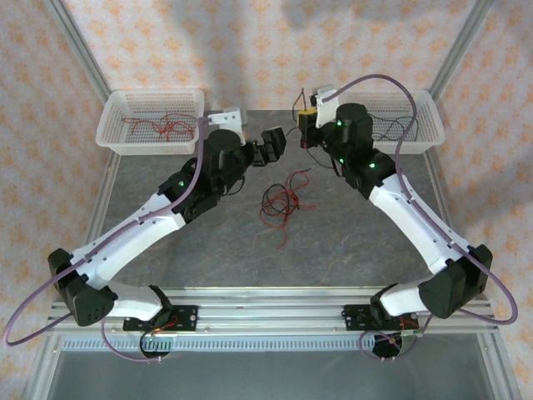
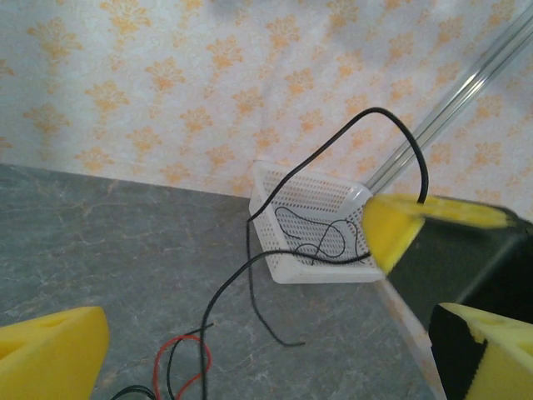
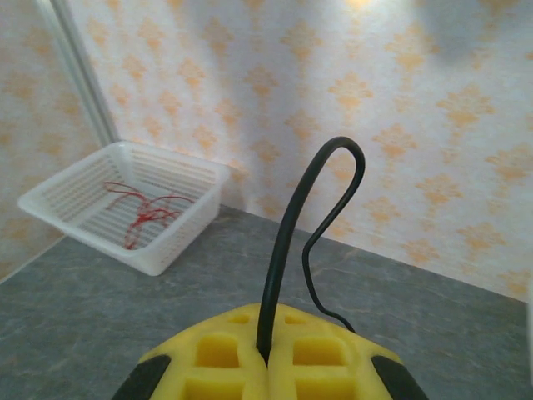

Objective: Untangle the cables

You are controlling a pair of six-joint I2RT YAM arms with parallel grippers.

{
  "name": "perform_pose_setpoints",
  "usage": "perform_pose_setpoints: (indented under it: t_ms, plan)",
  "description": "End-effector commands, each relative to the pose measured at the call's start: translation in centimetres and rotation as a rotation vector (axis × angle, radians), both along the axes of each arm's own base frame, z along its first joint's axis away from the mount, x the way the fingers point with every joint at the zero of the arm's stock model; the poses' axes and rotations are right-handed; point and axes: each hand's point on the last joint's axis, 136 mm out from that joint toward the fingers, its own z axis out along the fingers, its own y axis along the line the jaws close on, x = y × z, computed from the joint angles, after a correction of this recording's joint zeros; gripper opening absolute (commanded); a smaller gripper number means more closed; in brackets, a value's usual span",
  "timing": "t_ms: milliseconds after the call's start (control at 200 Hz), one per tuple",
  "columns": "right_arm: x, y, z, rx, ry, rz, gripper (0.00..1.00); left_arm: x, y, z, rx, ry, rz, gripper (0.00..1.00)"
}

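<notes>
- Yellow pads [image 3: 208, 358] of your right gripper [image 3: 266, 354] sit closest to the lens. They're pinched flat together on one black cable [image 3: 287, 233], which arcs up out of the seam and drops behind.
- My read: you've got that strand lifted up and away from the tangle [image 1: 281, 202] so it peels out of the knot instead of dragging the whole lot along.
- From overhead, the right gripper [image 1: 308, 117] hangs beyond the tangle, toward the back wall.
- Your left gripper [image 1: 273, 143] is spread as wide as it goes, nothing between the fingers. It sits just behind and left of the tangle, so it looks ready to pin or pick another strand.
- In the left wrist view the black cable [image 2: 371, 112] loops high from the right gripper, then trails down toward the red loops at the tangle's edge.
- Main job's thing: the red and black cables are a loose heap mid-table, not yet sorted.
- Far left of the tangle is the red-wire basket [image 1: 112, 137], with red strands in it. Far right is the black-wire basket [image 1: 433, 125], with black ones. I'd guess that's where this strand goes.
- Under the tangle is a grey, marbled table [image 1: 333, 250].
- Behind it all is cream wallpaper [image 1: 250, 50] with orange motifs, plus slanted metal frame posts [image 1: 462, 46].
</notes>
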Motion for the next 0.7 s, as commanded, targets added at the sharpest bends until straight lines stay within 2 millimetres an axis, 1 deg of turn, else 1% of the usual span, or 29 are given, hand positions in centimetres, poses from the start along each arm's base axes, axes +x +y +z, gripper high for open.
perform_pose_setpoints:
  t_ms: [0, 105, 230, 340, 385, 486, 611, 691]
  plan:
    - [1.5, -3.1, 1.6, 0.019, 0.008, -0.146, 0.00, -0.6, 1.2, 2.1, -0.047, -0.088, 0.002, 0.99]
    - [3.2, -5.8, 2.9, 0.057, 0.003, -0.233, 0.00, -1.0, 1.4, 2.1, -0.076, -0.100, -0.032, 0.99]
    - [5.0, -9.0, 5.1, 0.108, -0.043, -0.315, 0.00, -1.1, 1.7, 1.7, -0.084, -0.092, -0.039, 0.99]
    - [6.8, -11.2, 6.8, 0.131, -0.081, -0.373, 0.00, -1.2, 1.8, 1.3, -0.082, -0.083, -0.042, 0.99]
    - [7.7, -12.2, 7.1, 0.136, -0.091, -0.398, 0.00, -1.3, 1.8, 1.2, -0.082, -0.082, -0.047, 0.99]
    - [9.8, -14.2, 7.5, 0.143, -0.104, -0.457, 0.00, -1.4, 1.7, 1.1, -0.081, -0.077, -0.052, 0.98]
    - [12.3, -16.4, 7.2, 0.143, -0.110, -0.518, 0.00, -1.5, 1.9, 1.1, -0.080, -0.076, -0.052, 0.96]
    - [13.8, -17.9, 7.1, 0.139, -0.118, -0.555, 0.00, -1.6, 1.8, 1.1, -0.081, -0.077, -0.054, 0.98]
